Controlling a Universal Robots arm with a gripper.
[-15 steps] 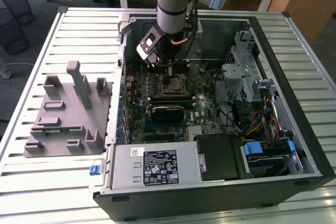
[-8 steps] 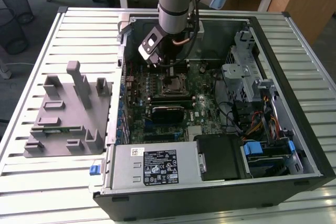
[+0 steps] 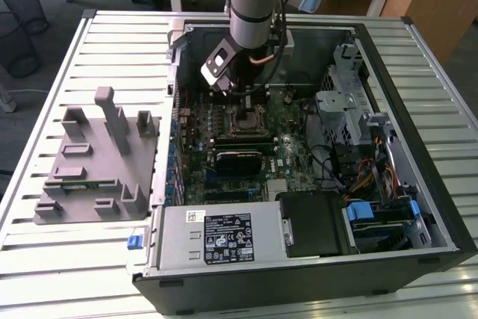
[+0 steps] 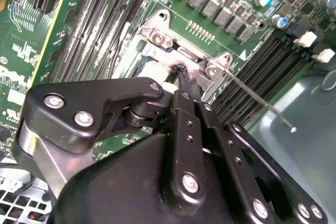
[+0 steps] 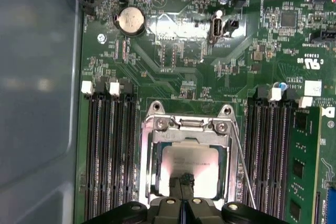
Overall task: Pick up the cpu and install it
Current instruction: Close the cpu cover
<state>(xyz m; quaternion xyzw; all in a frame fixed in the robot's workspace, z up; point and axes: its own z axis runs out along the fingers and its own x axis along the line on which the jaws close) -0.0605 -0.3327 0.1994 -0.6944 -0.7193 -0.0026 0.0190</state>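
The cpu, a silvery square chip, lies flat inside the motherboard socket, whose metal frame stands around it. My gripper is over the chip's middle. Its two black fingers are pressed together with no gap, and their tips are at or just above the cpu's top. In the second wrist view the shut gripper points down at the socket frame, and a pale strip of the cpu shows beside it. In the exterior view the gripper hangs over the socket in the open computer case.
The thin socket lever runs along one side of the socket. Black memory slots flank it on both sides. The case holds a power supply and a drive cage. A grey fixture sits at the exterior view's left.
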